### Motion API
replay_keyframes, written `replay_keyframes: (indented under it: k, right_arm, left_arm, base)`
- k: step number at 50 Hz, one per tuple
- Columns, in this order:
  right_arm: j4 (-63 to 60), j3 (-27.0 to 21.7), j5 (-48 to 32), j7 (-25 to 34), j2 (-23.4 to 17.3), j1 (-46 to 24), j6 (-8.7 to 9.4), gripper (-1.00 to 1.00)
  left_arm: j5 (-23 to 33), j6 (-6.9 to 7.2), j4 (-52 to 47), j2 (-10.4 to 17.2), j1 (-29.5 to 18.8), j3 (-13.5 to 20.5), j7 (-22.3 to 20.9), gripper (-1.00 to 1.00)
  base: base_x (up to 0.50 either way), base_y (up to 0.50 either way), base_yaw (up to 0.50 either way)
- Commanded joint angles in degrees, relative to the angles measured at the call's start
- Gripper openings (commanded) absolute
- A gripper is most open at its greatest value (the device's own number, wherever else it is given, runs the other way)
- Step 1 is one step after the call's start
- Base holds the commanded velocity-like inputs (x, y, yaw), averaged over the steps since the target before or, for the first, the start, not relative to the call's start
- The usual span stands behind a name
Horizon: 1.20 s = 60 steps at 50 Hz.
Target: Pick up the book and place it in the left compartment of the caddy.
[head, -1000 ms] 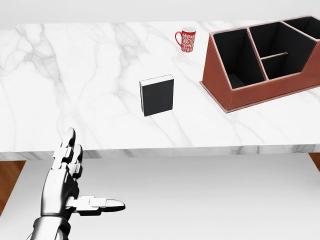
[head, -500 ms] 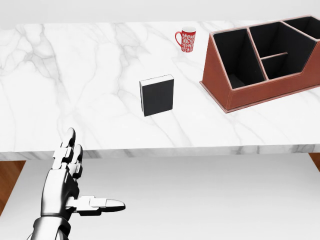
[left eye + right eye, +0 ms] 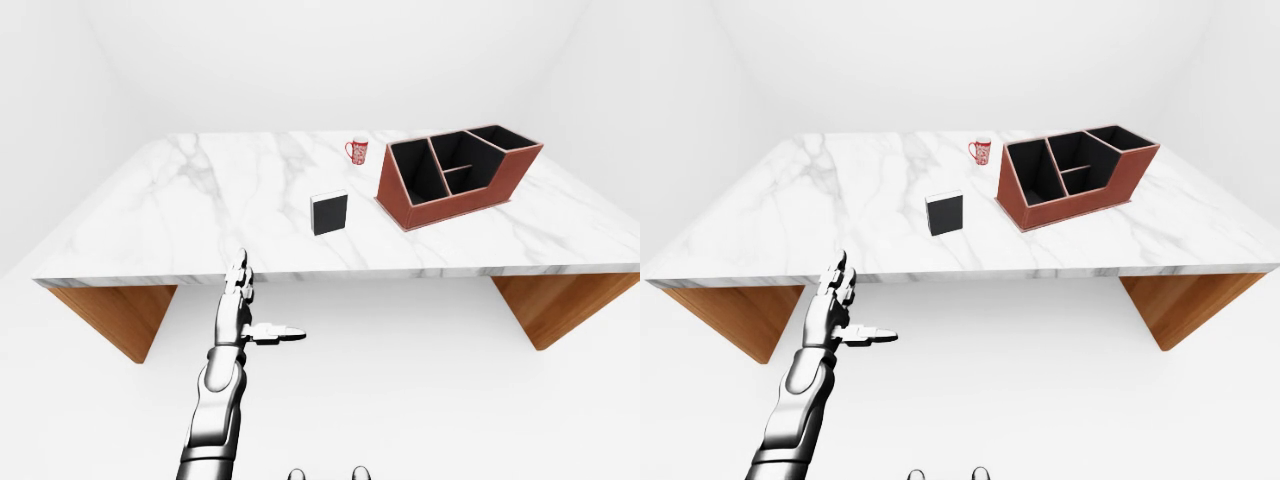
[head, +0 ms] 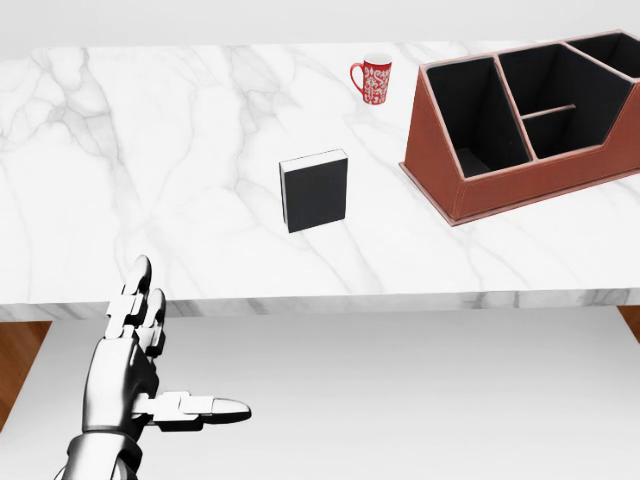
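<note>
A black book [image 4: 315,191] with a white page edge stands upright on the marble table [image 4: 150,160], near the middle of the head view. To its right sits the red-brown caddy [image 4: 520,175] with black compartments; its left compartment [image 4: 466,115] shows nothing inside. My left hand [image 4: 165,350] hangs open at the lower left, below the table's near edge, fingers up and thumb pointing right. It is well apart from the book. My right hand is not in any view.
A red patterned mug [image 4: 373,79] stands above the book, left of the caddy. The table rests on wooden supports [image 3: 115,315] at both ends. White floor lies under and around the table.
</note>
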Motion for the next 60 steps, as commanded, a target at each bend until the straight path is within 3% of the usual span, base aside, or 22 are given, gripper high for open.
replay_keyframes:
  k: [1, 27, 60]
  right_arm:
    - [2.1, -0.5, 0.5, 0.7, -0.3, 0.5, 0.0, 1.0]
    - [3.9, 0.4, -5.6, 3.1, 1.1, 0.8, 0.0, 1.0]
    - [3.3, 1.2, -6.9, 3.5, 1.4, 0.4, 0.0, 1.0]
  left_arm:
    - [-0.2, 0.33, 0.0, 0.0, -0.2, 0.3, 0.4, 1.0]
    - [0.0, 0.22, -0.1, 0.0, -0.1, 0.0, 0.3, 1.0]
    - [-0.1, 0.2, 0.0, 0.0, -0.1, 0.1, 0.4, 1.0]
  base:
    - [0.0, 0.0, 0.0]
    - [0.0, 0.0, 0.0]
    - [0.0, 0.0, 0.0]
